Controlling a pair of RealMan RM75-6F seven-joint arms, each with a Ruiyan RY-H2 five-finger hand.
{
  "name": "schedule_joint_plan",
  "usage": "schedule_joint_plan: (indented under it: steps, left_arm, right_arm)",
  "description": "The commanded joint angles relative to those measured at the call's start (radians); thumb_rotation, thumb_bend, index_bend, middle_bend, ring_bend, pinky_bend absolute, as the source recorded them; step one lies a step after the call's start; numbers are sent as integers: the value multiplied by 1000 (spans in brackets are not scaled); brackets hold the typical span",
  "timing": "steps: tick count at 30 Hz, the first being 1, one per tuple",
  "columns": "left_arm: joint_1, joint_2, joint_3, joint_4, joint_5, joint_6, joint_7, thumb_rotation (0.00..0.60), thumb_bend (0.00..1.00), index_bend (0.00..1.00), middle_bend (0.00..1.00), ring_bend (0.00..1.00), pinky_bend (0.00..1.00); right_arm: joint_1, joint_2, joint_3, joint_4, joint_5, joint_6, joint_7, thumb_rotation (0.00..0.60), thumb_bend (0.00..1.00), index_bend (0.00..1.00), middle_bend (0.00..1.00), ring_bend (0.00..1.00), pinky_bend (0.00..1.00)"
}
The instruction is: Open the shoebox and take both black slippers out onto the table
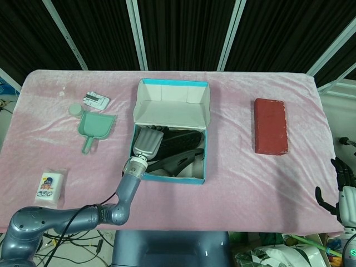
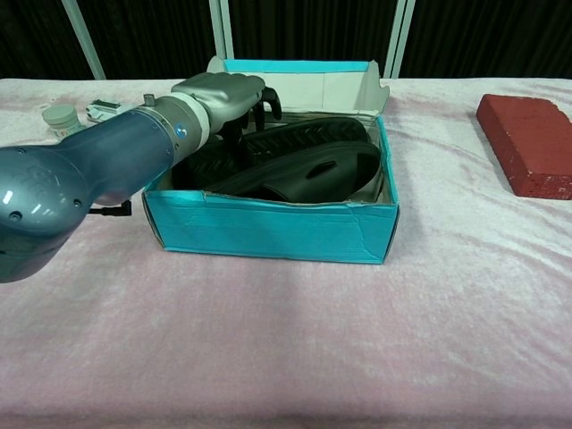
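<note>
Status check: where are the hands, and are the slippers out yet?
Left robot hand down inside open shoebox, on slippers; grip unclear. Right robot hand idle at table edge. Both slippers in box. Nothing blocking.

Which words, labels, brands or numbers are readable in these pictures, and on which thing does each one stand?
No text can be read anywhere.
White packet near the table's left front: a coloured printed label, too small and blurred to read.
Turquoise shoebox: no print visible on the walls or on the raised lid.
Red brick, green scoop: no markings visible.
</note>
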Motion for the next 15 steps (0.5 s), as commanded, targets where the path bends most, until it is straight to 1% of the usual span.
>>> schedule_joint_plan:
  steps: [1,3,4,7,8,11,15]
  left_arm:
    - [-11,-9,11,19,-5,-16,8,600,222,245,344,291,447]
    - [-15,-15,16,33,4,-16,4,600,283,267,378,321,465]
    - [-15,-19,17,40,16,-11,-5,600,336,298,420,357,488]
    - [-8,-30,29,70,78,10,-56,600,485,411,562,486,601]
    - [-2,-29,34,77,103,13,-85,600,520,442,600,521,636]
    - [15,-9,52,78,177,13,-161,600,565,483,642,553,663]
    - [38,26,81,71,273,10,-262,600,568,494,632,527,622]
  right_arm:
    - [-1,0,1,1,0,0,1,600,375,0,31,9,208]
    - [-1,0,1,1,0,1,3,600,374,0,31,9,208]
    - [-2,0,1,1,0,1,3,600,375,0,31,9,208]
    - [-4,1,2,1,2,2,4,600,374,0,31,9,208]
    - [-4,1,3,1,1,3,5,600,374,0,31,9,208]
    - [-4,3,4,-1,2,3,5,600,374,0,31,9,208]
    - [-2,3,7,-4,1,3,2,600,374,0,31,10,208]
